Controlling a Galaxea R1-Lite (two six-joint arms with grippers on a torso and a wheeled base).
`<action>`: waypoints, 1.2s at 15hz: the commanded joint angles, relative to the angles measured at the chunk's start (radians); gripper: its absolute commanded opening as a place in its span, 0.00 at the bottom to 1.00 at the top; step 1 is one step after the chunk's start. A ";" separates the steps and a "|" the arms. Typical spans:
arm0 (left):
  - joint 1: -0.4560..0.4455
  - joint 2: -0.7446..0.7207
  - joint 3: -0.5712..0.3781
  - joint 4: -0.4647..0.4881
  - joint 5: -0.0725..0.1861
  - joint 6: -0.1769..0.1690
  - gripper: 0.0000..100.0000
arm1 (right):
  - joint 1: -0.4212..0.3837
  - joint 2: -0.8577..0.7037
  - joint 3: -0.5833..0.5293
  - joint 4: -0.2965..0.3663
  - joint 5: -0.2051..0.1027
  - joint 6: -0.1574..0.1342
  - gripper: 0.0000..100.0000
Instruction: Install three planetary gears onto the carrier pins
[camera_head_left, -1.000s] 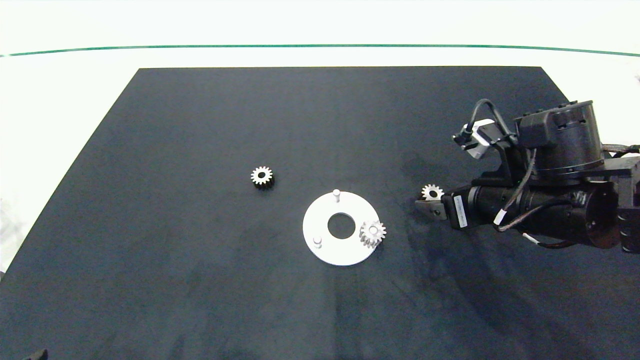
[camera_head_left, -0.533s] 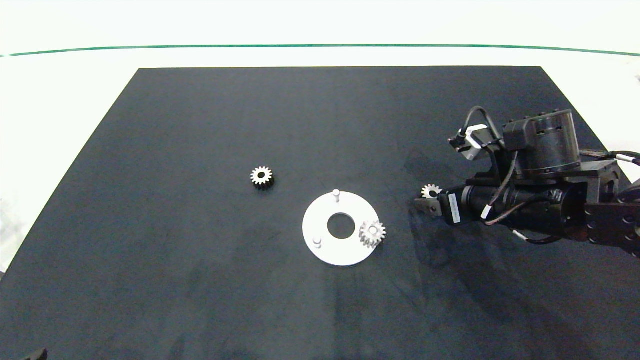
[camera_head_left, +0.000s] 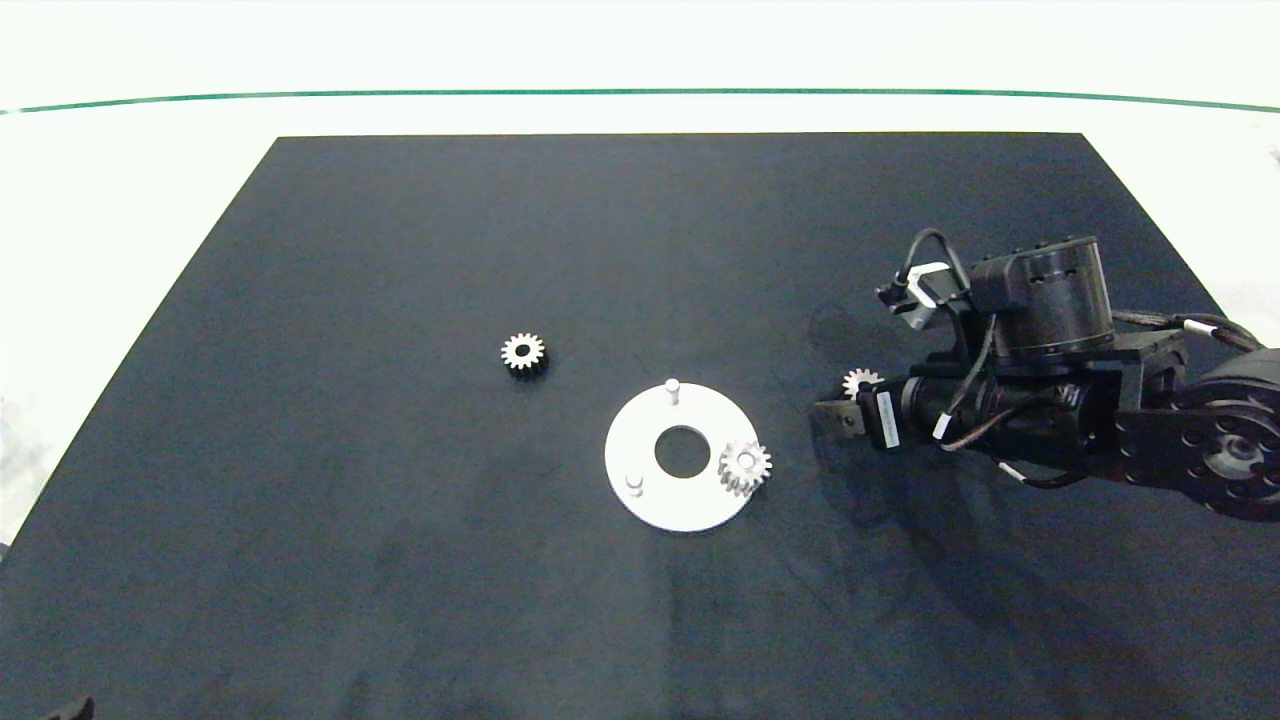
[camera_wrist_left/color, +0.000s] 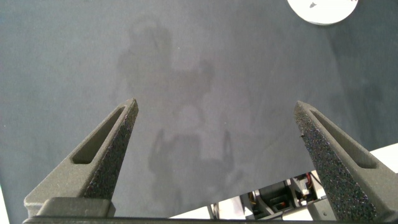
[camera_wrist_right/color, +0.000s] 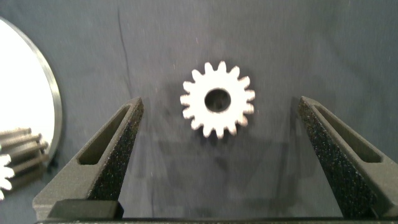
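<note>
Silver-grey and toothed, the small metal spur gear (camera_wrist_right/color: 217, 100) lies flat on the dark mat (camera_head_left: 400, 560), bore up, squarely between the spread fingers of my right gripper (camera_wrist_right/color: 217, 163). Both foam-faced pads (camera_wrist_right/color: 118, 146) stand well clear of its teeth on either side, so I hold nothing yet. Lying flat, the gear has no long axis to line up with; what matters is that it sits centred in the gap, a little ahead of the pads, so I judge the coming move is to sink a bit further and close across its diameter.

From above, this gear (camera_head_left: 861, 381) sits at about 3 o'clock of the flat white round carrier disc (camera_head_left: 660, 500), well apart from it, and my right arm is by far the nearer one. On the disc one gear (camera_head_left: 745, 466) already sits on its peg at about 3 o'clock, while two short pale pins (camera_head_left: 673, 388) stand bare, at 12 and 7 o'clock. A third gear (camera_head_left: 524, 353) rests on the mat at about 10 o'clock of the disc.

My left gripper (camera_wrist_left/color: 217, 165) hovers idle over bare mat, fingers wide apart and empty.
</note>
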 joint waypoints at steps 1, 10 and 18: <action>0.000 0.001 0.000 0.003 -0.001 0.001 1.00 | -0.003 0.008 0.001 -0.021 -0.003 -0.003 1.00; -0.002 -0.013 0.001 0.004 -0.001 0.001 1.00 | -0.014 0.028 -0.006 -0.033 -0.003 -0.001 0.91; -0.002 -0.013 0.000 0.004 -0.001 0.001 1.00 | -0.007 0.030 -0.006 -0.042 -0.004 -0.009 0.76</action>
